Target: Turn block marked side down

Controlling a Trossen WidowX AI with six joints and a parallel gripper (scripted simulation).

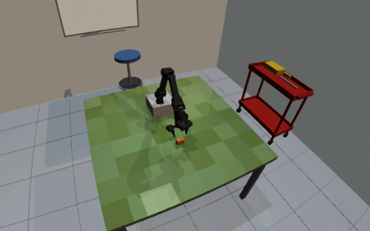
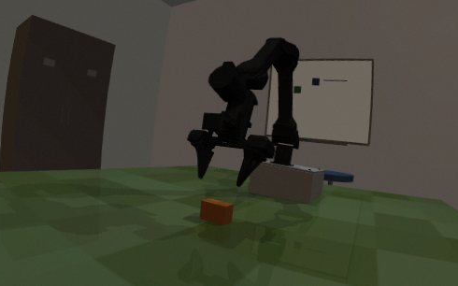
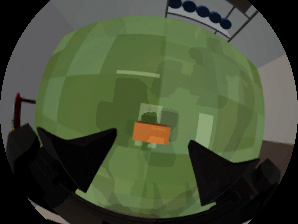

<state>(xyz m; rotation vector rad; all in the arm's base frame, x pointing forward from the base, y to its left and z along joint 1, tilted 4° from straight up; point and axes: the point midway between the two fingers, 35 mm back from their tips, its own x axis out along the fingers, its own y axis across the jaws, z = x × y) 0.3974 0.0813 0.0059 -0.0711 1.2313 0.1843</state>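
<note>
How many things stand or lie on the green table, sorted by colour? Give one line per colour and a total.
Orange: 1, the block
Grey: 1, the arm's base box
Black: 1, the arm with its open gripper held above the block
Total: 3
</note>
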